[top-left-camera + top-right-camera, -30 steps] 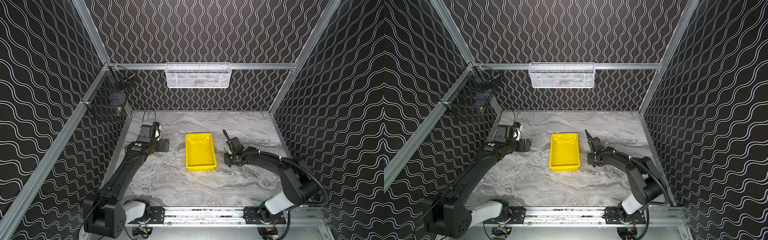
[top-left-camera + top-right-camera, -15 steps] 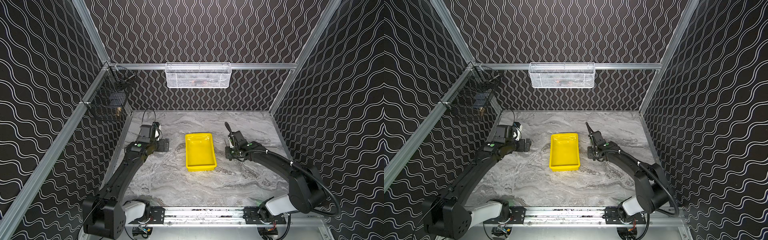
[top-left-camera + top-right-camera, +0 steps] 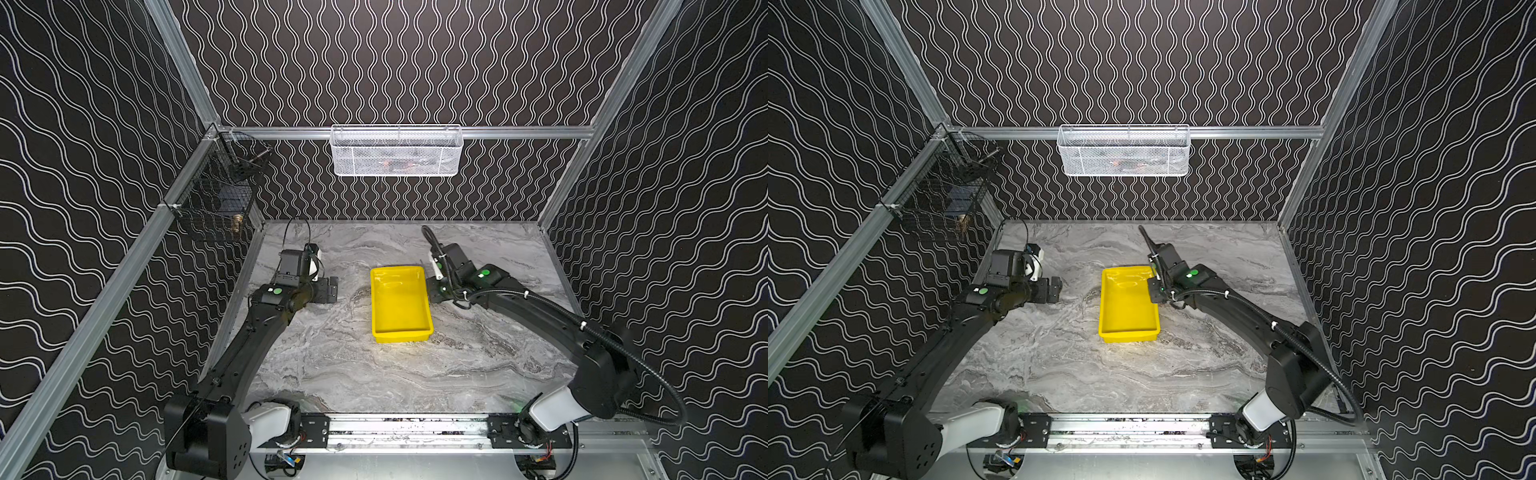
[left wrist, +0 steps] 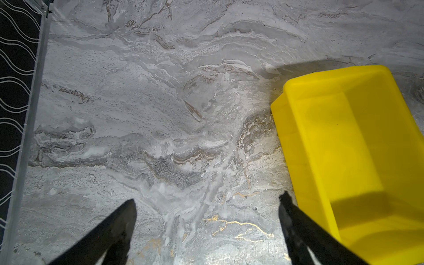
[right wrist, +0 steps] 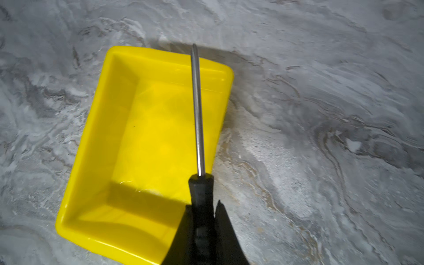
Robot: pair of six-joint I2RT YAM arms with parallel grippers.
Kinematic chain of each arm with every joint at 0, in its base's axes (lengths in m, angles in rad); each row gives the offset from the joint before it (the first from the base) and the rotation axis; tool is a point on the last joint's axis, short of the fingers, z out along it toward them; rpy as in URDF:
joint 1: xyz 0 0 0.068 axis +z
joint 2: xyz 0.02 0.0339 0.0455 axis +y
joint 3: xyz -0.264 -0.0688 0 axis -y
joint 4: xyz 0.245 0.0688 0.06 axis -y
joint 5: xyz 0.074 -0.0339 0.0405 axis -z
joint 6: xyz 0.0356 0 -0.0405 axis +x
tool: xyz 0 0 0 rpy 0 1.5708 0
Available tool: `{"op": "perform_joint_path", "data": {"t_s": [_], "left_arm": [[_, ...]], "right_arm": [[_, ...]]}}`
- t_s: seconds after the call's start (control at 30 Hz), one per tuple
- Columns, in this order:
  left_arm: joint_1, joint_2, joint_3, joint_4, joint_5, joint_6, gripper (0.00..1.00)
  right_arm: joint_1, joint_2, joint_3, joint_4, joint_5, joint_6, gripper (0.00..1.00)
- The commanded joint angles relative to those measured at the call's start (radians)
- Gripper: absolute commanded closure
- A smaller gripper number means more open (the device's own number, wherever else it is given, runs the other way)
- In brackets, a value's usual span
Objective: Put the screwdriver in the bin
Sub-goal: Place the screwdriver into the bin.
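Screwdriver (image 5: 199,137): held by its black ribbed handle between the right fingers (image 5: 226,231), which are closed tight on it. The thin shaft points straight out ahead of those fingers.

Bin (image 5: 149,128): yellow, nothing in it, on the bench (image 4: 160,114) below and ahead of the right fingers. In the right wrist view the shaft runs along one side of the bin, not its middle. The tip crosses the rim farthest from the fingers. Height above the bin cannot be judged.

Left fingers (image 4: 110,229): spread wide with nothing between them, low over bare bench. The bin is just beside one of them.

Risks, as judged:
- If the grip is opened here, the tip could land on or past the rim farthest from the fingers. The shaft would then bridge the rim, and the screwdriver could tip out onto the bench.
- The handle hangs near the side wall closest to the fingers. A small sideways error could drop it outside.
- The handle is round and the bin is glossy. A drop from height could make the screwdriver bounce or slide over the shallow wall.
- The bin looks light. If the right fingers are lowered onto its rim, it could be pushed or tilted, possibly toward the left fingers.
- A shift further over the bin's middle before release would be safer.
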Motion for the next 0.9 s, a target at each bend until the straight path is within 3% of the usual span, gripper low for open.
{"op": "perform_joint_path", "data": {"t_s": [0.0, 0.33, 0.87], "left_arm": [[0.001, -0.008, -0.002, 0.009, -0.013, 0.001, 0.01], [0.0, -0.01, -0.002, 0.007, -0.018, 0.002, 0.01], [0.001, -0.017, -0.003, 0.003, -0.022, 0.002, 0.01]], "right_arm": [[0.048, 0.052, 0.034, -0.005, -0.007, -0.001, 0.92], [0.122, 0.187, 0.014, 0.075, -0.056, 0.028, 0.92], [0.124, 0.358, 0.024, 0.157, -0.091, 0.021, 0.91]]}}
